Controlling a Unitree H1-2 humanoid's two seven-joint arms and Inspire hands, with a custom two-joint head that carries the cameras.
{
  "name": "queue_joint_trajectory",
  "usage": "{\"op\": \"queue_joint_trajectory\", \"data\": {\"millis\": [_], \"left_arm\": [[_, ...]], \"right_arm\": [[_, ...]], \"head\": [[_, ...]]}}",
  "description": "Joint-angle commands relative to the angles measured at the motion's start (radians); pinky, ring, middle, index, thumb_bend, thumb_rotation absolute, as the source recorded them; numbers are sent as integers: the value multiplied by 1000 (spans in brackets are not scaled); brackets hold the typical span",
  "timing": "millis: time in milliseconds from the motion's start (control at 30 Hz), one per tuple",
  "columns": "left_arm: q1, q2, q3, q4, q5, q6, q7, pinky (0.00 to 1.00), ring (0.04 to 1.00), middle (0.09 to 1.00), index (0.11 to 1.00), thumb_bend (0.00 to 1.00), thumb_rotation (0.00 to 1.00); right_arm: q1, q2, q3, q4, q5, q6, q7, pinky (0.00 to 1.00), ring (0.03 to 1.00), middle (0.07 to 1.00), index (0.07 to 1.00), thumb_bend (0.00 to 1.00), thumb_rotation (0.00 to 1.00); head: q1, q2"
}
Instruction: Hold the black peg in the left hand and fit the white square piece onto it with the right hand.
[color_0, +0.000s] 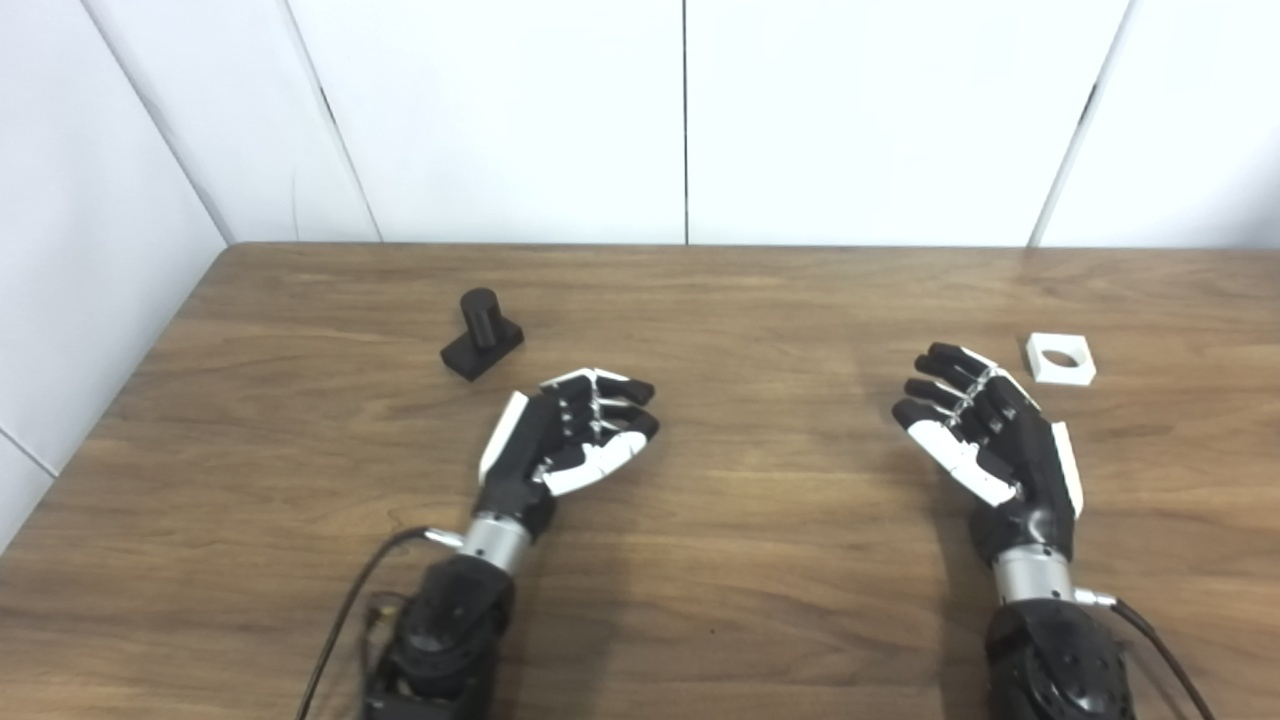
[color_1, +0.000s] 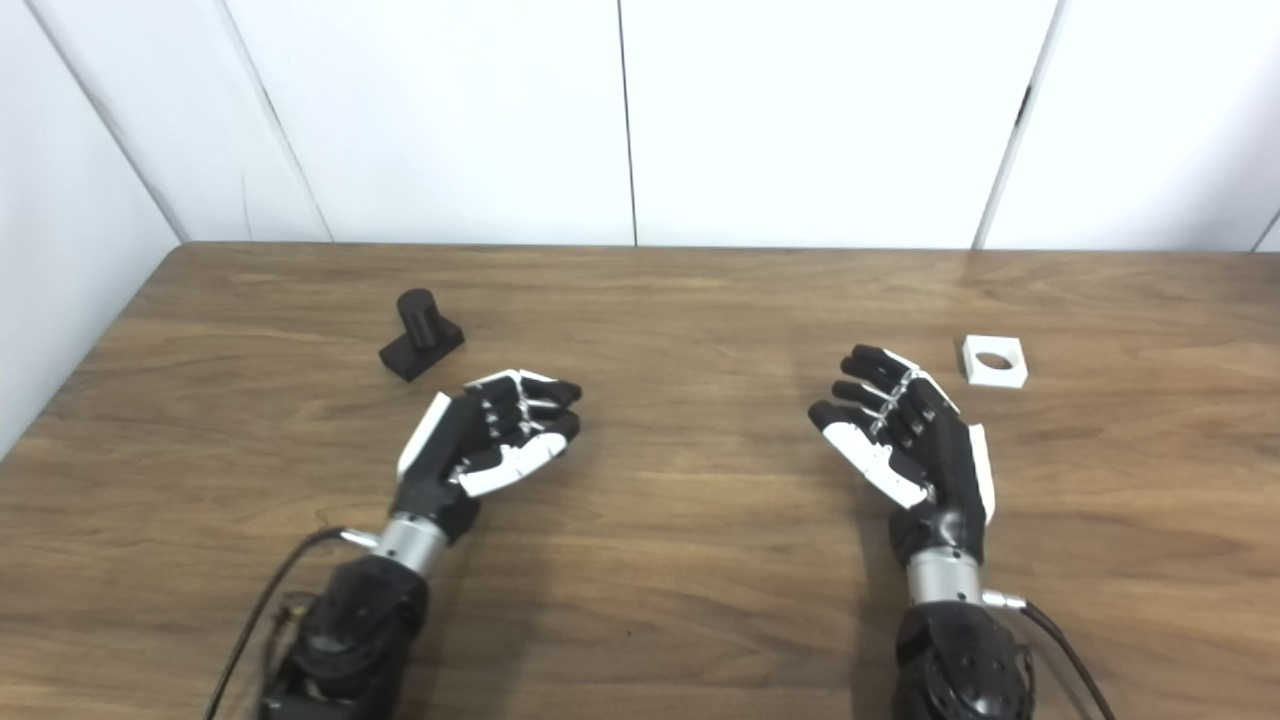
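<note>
wooden table (color_0: 760, 620) carries all | left hand (color_0: 570, 435) empty, fingers apart, near the black peg (color_0: 482, 333) toward the far left corner | right hand (color_0: 990, 430) empty, fingers spread, near the white square piece (color_0: 1060, 358) toward the right edge

A brown wood-grain table (color_0: 720, 300) is seen set into a corner of white panelled walls (color_0: 500, 110). On its left part a black cylindrical peg on a black rectangular base (color_0: 481, 334) is stood upright, the base turned at an angle to the table's edges. On the right part, well apart from it, a white square piece with a round hole (color_0: 1060, 358) is laid flat.
</note>
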Motion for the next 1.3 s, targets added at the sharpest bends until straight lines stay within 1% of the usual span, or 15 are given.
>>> {"op": "queue_joint_trajectory", "data": {"millis": [0,67,100,133,200,267,400,500,633,733,867,933,1000,1133,1267], "left_arm": [[-54,43,4,-59,28,9,-15,453,586,663,497,504,65],[-63,77,-1,-77,61,23,-19,473,590,658,497,504,62],[-69,96,-6,-86,82,32,-23,498,603,655,497,505,62],[-74,111,-8,-93,97,41,-27,536,625,652,497,507,64],[-87,144,-11,-118,126,71,-44,527,625,650,496,508,64],[-96,162,-13,-137,144,95,-54,519,622,649,496,508,64],[-125,214,-18,-196,192,192,-91,499,611,650,496,508,64],[-163,273,-29,-245,220,287,-143,499,616,661,496,509,65],[-203,328,-37,-272,255,350,-185,495,619,668,496,510,64],[-232,363,-44,-278,303,363,-215,507,622,670,496,511,66],[-269,413,-62,-282,365,362,-256,518,646,699,496,511,70],[-285,432,-65,-280,397,363,-273,532,665,711,607,648,132],[-303,451,-67,-278,438,364,-284,542,676,717,652,714,176],[-337,494,-82,-264,557,363,-299,566,698,722,663,753,216],[-360,517,-86,-244,683,364,-331,557,717,749,676,755,239]], "right_arm": [[-8,-9,-9,-1,19,-33,18,591,669,710,683,701,168],[-9,-9,-10,1,23,-32,18,595,670,709,682,703,155],[-10,-11,-10,3,21,-33,18,593,669,709,683,702,154],[-11,-13,-9,5,18,-34,17,592,670,712,685,707,174],[-14,-14,-9,5,13,-31,13,589,668,710,682,720,192],[-15,-15,-10,5,15,-31,13,589,668,710,680,724,197],[-19,-17,-11,11,21,-37,18,596,671,715,681,724,200],[-20,-16,-10,12,18,-37,17,590,670,715,680,720,194],[-22,-15,-9,16,26,-33,21,585,665,709,680,715,178],[-24,-14,-8,18,29,-27,23,577,665,709,679,719,183],[-27,-14,-9,25,29,-29,28,576,664,706,678,722,186],[-27,-15,-9,25,23,-29,27,574,662,706,679,726,194],[-28,-17,-10,28,19,-31,26,576,663,713,680,733,209],[-30,-19,-12,33,16,-30,24,576,667,720,678,727,203],[-31,-20,-14,41,22,-39,29,572,666,722,683,724,189]], "head": [[0,1],[3,3],[4,3],[5,2],[6,2],[9,2],[10,0],[13,-1],[16,-1],[15,-1],[15,-1],[20,0],[20,-1],[21,-2],[20,-5]]}}
